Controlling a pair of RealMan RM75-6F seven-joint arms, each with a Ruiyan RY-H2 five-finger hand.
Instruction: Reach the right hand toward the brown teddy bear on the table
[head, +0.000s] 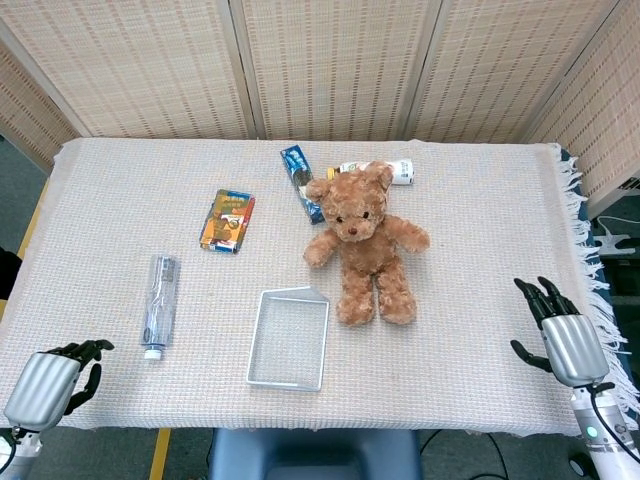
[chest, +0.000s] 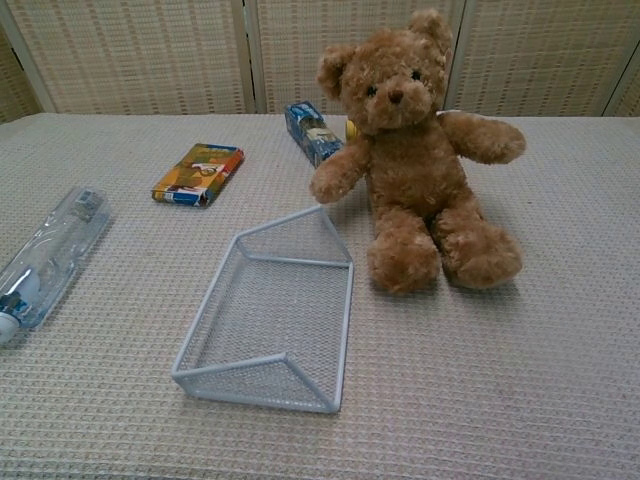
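The brown teddy bear (head: 364, 243) sits upright in the middle of the table, legs toward the near edge; the chest view shows the bear (chest: 418, 155) from the front. My right hand (head: 560, 331) hovers at the table's near right corner, well to the right of the bear and nearer than it, fingers spread and holding nothing. At the near left corner my left hand (head: 52, 378) has its fingers loosely curled around nothing. Neither hand shows in the chest view.
A white wire mesh basket (head: 289, 338) lies just left of the bear's feet. A clear plastic bottle (head: 159, 304) lies at the left. A colourful packet (head: 227, 221), a blue packet (head: 300, 181) and a white bottle (head: 385, 170) lie near the far edge.
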